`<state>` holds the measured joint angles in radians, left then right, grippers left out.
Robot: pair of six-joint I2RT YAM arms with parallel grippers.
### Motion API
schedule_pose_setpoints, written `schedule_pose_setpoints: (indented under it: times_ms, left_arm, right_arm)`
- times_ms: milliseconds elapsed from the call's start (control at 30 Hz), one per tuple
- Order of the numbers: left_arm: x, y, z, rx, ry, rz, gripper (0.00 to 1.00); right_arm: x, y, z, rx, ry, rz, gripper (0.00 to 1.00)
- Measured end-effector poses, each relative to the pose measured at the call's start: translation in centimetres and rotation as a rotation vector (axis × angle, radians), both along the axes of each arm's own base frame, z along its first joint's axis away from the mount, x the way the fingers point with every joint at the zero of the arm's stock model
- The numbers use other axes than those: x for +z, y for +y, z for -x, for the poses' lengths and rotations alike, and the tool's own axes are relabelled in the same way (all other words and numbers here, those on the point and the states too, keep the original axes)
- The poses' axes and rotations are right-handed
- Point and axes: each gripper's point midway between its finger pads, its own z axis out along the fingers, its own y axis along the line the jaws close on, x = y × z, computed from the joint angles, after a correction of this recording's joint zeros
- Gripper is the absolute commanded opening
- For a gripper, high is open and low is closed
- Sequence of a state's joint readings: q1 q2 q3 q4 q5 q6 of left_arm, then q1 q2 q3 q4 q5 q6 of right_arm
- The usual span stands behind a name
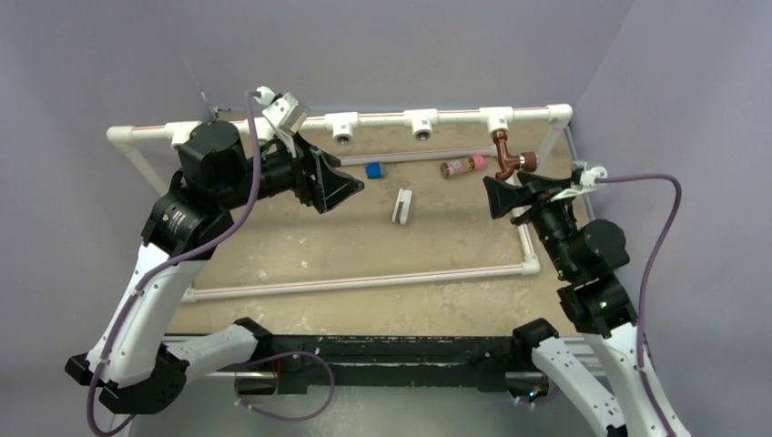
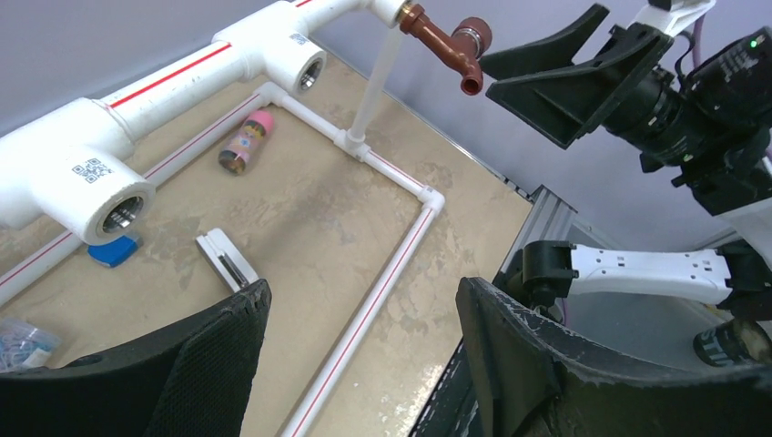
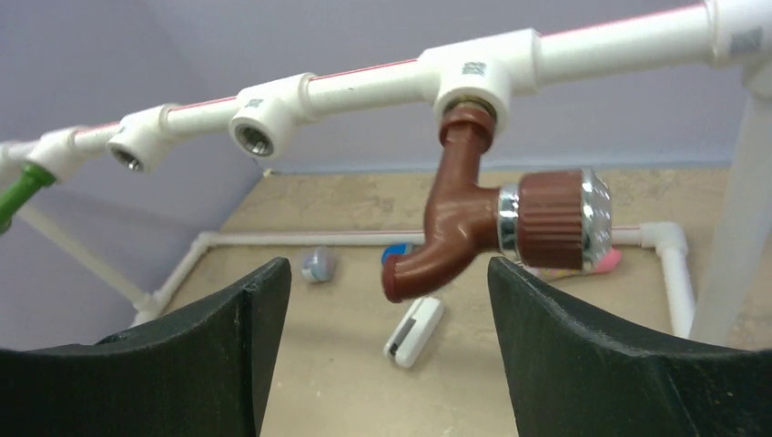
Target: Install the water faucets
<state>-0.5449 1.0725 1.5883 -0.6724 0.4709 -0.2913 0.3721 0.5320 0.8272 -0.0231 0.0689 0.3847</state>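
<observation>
Sand-coloured table (image 1: 319, 250) carrying a white pipe frame (image 1: 364, 280), whose raised rear rail (image 1: 382, 119) runs along the far edge and bears 5 tee fittings. The left claw (image 2: 362, 291) is spread wide and empty, hovering over the far left part of the table. The right claw (image 1: 503, 197) is likewise spread with nothing held. It is poised near the far right corner, close in front of the brown faucet (image 3: 460, 218) but apart from it. The brown faucet hangs from the tee (image 3: 473, 75) nearest the far right corner, spout down and ribbed handle out to the side. The green faucet (image 3: 22, 188) appears seated in the second tee from the left, and the 2 tees between the faucets stand empty. Loose near the far edge lie a cylinder with a pink cap (image 1: 462, 167), a white clip (image 1: 401, 206) and a blue piece (image 1: 373, 170). Risk, as a judgement: if the right claw closes on the spout or shoves sideways, it could back the brown faucet off its thread, leave it crooked, or flex the slender rail. Thread depth cannot be read. Only the right wrist view shows the green faucet, which the left arm (image 1: 182, 228) hides from above. The top and left wrist views show the gap between right claw and faucet.
</observation>
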Motion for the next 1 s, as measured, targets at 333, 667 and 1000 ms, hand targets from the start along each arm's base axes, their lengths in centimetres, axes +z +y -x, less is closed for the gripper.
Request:
schedule_pose_setpoints:
  times_ms: [333, 667, 1000]
  left_arm:
    - [0.2, 0.1, 0.9, -0.024, -0.01, 0.01, 0.74]
    - [0.5, 0.3, 1.5, -0.035, -0.021, 0.018, 0.75]
    - [-0.3, -0.2, 1.7, -0.055, -0.008, 0.009, 0.75]
  right_arm:
    - [5.1, -0.8, -0.7, -0.018, 0.029, 0.31, 0.81]
    - [7.1, -1.0, -1.3, -0.012, 0.007, 0.503, 0.82]
    - [1.6, -1.1, -3.1, 0.036, 0.009, 0.847, 0.84]
